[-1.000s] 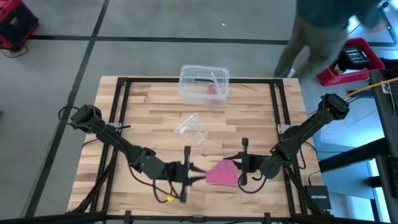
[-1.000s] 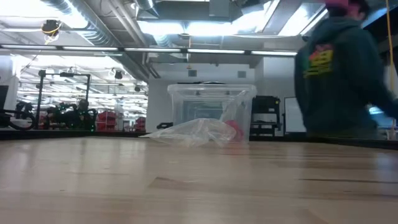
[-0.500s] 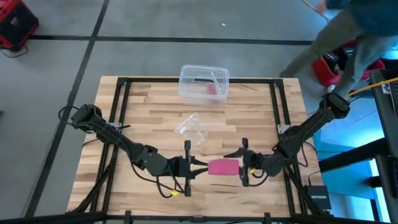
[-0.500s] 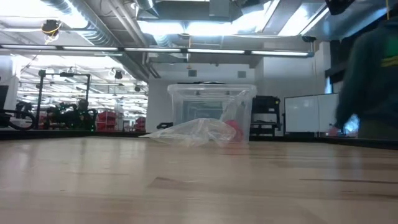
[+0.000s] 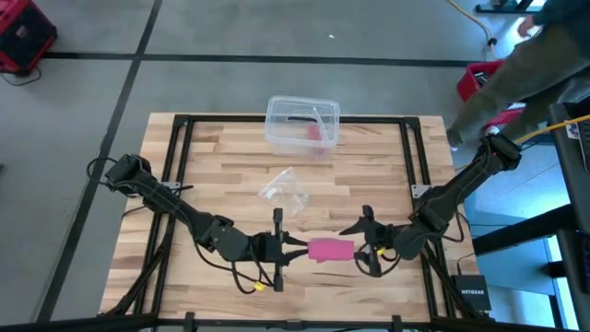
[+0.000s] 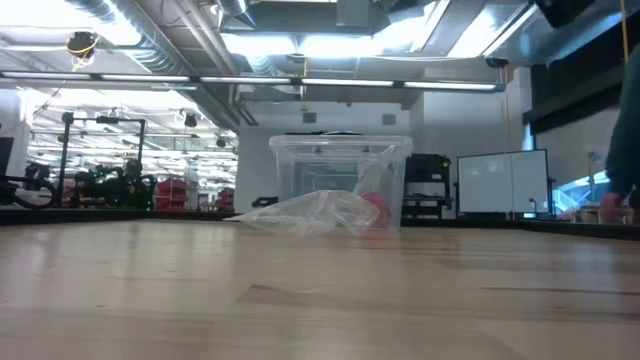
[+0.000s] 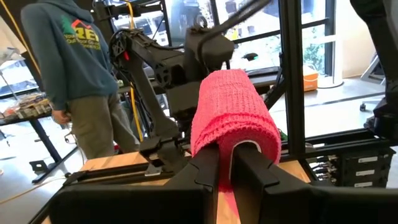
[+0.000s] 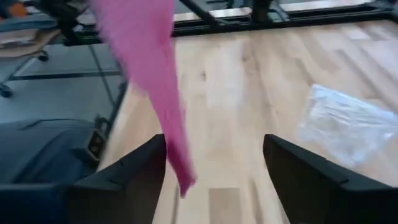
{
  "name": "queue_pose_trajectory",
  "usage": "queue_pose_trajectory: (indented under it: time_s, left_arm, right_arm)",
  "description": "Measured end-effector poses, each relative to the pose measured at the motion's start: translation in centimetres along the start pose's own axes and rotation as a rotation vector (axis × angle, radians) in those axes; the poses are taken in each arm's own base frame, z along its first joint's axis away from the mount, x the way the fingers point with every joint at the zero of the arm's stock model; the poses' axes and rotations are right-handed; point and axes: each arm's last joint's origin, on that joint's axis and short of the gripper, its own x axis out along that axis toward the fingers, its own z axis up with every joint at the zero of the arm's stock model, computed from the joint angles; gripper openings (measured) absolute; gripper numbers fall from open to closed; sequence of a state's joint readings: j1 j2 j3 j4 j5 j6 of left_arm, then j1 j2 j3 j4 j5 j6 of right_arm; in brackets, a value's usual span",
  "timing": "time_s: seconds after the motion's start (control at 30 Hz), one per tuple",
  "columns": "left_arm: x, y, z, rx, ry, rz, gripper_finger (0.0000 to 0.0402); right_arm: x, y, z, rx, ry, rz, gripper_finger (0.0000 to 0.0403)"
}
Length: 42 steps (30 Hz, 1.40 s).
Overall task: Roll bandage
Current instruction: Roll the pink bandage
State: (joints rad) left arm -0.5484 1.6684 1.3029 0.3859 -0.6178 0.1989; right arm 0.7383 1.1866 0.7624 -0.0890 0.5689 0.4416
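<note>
The tabletop (image 5: 230, 157) is pale wood in a black frame, standing on a grey workshop floor; a person (image 5: 516, 65) passes beyond its far right corner. A clear box (image 5: 302, 123) sits at the far edge, with a clear wrapper (image 5: 284, 190) nearer the middle.

We find the bandage (image 5: 330, 249) near the front edge, between the two arms. The left end effector (image 5: 288, 249) is closed on one end of it — in the left wrist view the pink fabric (image 7: 233, 115) wraps over and around the two closed fingers (image 7: 249, 171), forming a partial roll. The right end effector (image 5: 361, 247) stands partly open just beside the other end and grips nothing. In the right wrist view a loose pink tail (image 8: 155, 93) hangs between its spread fingers (image 8: 311, 174).

We judge the step in hand to be a regrasp: one turn is laid on, and the free tail must be taken up for the next.

To do this well:
- We would keep the left grip firm, so that the roll does not slip off the fingers.
- We would close the right end effector on the tail close to the roll, not at the far tip — a short span should stay taut.
- We would keep the strip edges aligned, so the layers stack squarely rather than cone out.
- We would hold light tension while winding; slack would probably leave a loose roll.
</note>
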Motion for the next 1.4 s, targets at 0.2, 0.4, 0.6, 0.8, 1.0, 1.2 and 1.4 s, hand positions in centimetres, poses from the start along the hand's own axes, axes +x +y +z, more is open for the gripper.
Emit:
queue_pose_trajectory:
  time_s: [0.2, 0.4, 0.6, 0.8, 1.0, 1.2, 1.4]
  left_arm:
    - [0.0, 0.0, 0.0, 0.001, 0.0, 0.0, 0.0021]
    - [0.2, 0.2, 0.0, 0.0, 0.001, 0.008, 0.0021]
    - [0.3, 0.4, -0.1, -0.006, 0.001, 0.014, 0.0021]
    - [0.3, 0.5, 0.1, 0.0, -0.013, 0.017, 0.0021]
    - [0.3, 0.5, 0.1, 0.008, -0.012, 0.017, 0.0021]
    - [0.3, 0.6, 0.1, 0.011, -0.013, 0.02, 0.0021]
    - [0.4, 0.9, 0.7, 0.066, -0.063, 0.064, 0.0021]
  right_arm:
    - [-0.5, 0.7, -2.3, -0.053, -0.195, -0.075, 0.027]
    - [0.5, 0.4, -3.9, -0.017, -0.318, -0.012, 0.027]
    - [2.1, 0.3, -3.7, -0.045, -0.366, 0.013, 0.0267]
    - [2.7, 0.3, -4.0, -0.064, -0.366, 0.021, 0.0197]
    - [2.9, 0.5, -4.0, -0.099, -0.38, 0.02, 0.0069]
    - [2.8, 0.5, -4.0, -0.122, -0.385, 0.017, 0.0015]
    - [2.8, 0.5, -4.0, -0.116, -0.385, 0.018, 0.0007]
